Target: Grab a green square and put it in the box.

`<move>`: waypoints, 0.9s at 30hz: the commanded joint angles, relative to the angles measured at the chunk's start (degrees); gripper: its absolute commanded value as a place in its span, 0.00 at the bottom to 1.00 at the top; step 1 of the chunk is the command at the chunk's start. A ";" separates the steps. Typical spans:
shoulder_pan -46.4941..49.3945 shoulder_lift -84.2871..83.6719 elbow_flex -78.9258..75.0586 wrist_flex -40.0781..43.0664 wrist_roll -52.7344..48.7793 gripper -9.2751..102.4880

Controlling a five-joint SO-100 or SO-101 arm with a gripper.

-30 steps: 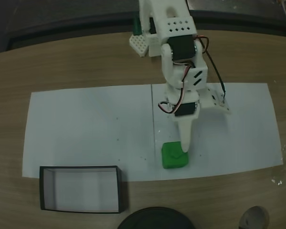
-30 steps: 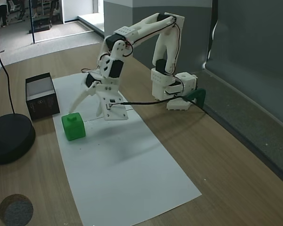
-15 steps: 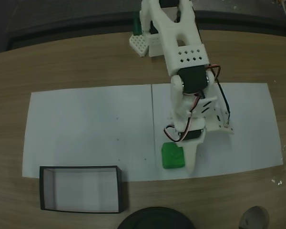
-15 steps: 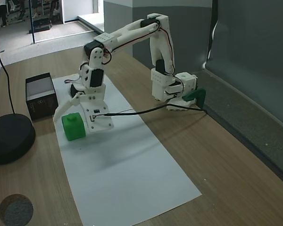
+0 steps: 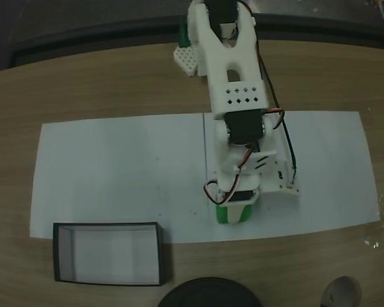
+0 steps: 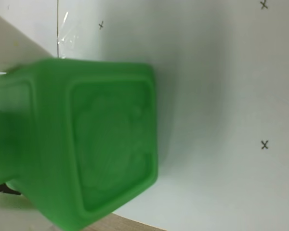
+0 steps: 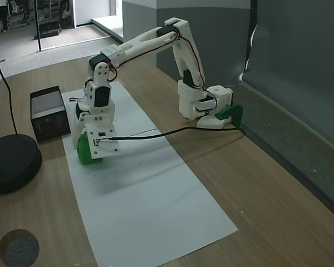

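Observation:
The green square [image 5: 233, 216] rests on the white paper near its front edge, mostly covered by the arm in a fixed view. From the side it shows as a green block [image 7: 87, 155] under the wrist. My gripper [image 7: 87, 148] is lowered over it, with a white finger [image 7: 76, 137] on one side and the jaw plate on the other. Up close, the green square [image 6: 96, 144] lies on the paper beside a white finger [image 6: 14, 45]. The jaws look open around it. The box [image 5: 109, 276] stands to the left at the table's front, also seen as a black tray [image 7: 49, 119].
A white paper sheet [image 5: 115, 173] covers the middle of the wooden table. A dark round disc [image 5: 208, 294] sits at the front edge, near the box [image 7: 8, 161]. A black cable [image 7: 156, 132] runs from the wrist to the arm's base [image 7: 203, 103].
The arm has swung toward the block and come down, so the gripper now straddles the green square instead of standing beside it. The block has not moved.

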 commanded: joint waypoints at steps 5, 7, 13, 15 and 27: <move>3.60 7.47 -5.54 1.41 0.79 0.18; 5.36 11.34 -6.86 1.32 0.79 0.18; 11.60 23.20 -16.52 1.93 0.70 0.18; 14.06 25.75 -20.21 1.41 0.70 0.18; 26.46 6.94 -24.70 -12.74 0.79 0.18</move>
